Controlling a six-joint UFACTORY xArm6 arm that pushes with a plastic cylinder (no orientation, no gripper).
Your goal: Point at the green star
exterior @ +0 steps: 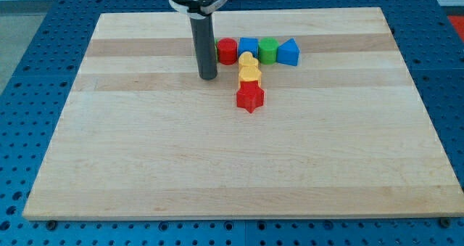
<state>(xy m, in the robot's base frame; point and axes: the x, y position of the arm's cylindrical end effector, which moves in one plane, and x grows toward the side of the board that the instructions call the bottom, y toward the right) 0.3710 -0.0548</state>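
- My tip (208, 77) is a bare rod with no gripper, grasping nothing. It stands just left of the red cylinder (227, 51).
- The green block (269, 49) (star shape unclear) sits mostly hidden behind the rod; a straight approach would likely shove the row.

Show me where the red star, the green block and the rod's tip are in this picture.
red star (250, 97), camera view, centre of its top face.
green block (269, 48), camera view, middle of its top face; its shape is unclear.
my tip (208, 77), camera view, the rod's lower end.
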